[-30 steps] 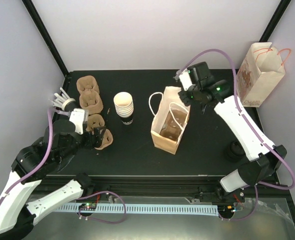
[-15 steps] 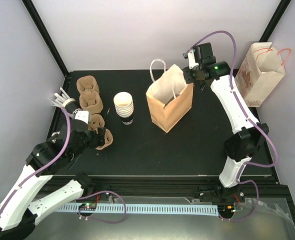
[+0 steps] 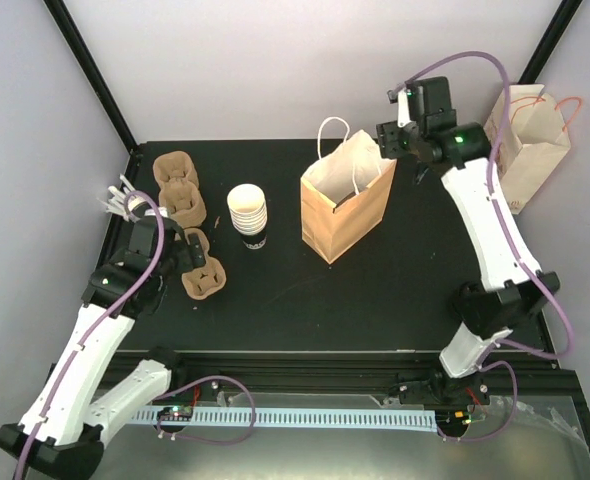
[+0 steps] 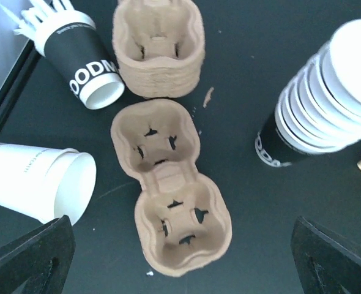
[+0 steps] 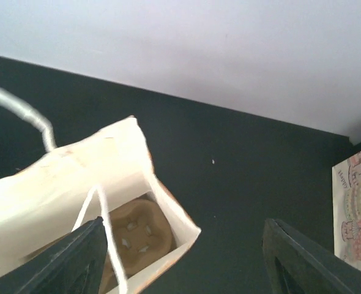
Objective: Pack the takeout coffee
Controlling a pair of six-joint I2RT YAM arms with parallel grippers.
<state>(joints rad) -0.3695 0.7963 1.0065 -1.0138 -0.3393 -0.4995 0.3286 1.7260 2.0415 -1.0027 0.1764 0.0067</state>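
Note:
A stack of white takeout coffee cups (image 3: 247,212) with a dark band at the base stands left of the upright brown paper bag (image 3: 347,205); the stack (image 4: 327,98) also shows in the left wrist view. My left gripper (image 3: 190,258) hangs open above a brown two-cup carrier (image 4: 168,190), with nothing between its fingers (image 4: 27,257). My right gripper (image 3: 395,145) is open by the bag's far right top corner (image 5: 168,214), holding nothing. Inside the bag lies another carrier (image 5: 137,236).
A pile of carriers (image 4: 159,46) sits behind the single one. Two loose cups lie on their sides at the left: one dark-banded (image 4: 85,61) with white sticks in it, one white (image 4: 40,184). A printed paper bag (image 3: 523,145) stands far right, on the black table (image 3: 275,300).
The right gripper opened and let go of the brown bag, which went from tilted to upright. The left arm drew back left and its gripper opened wider.

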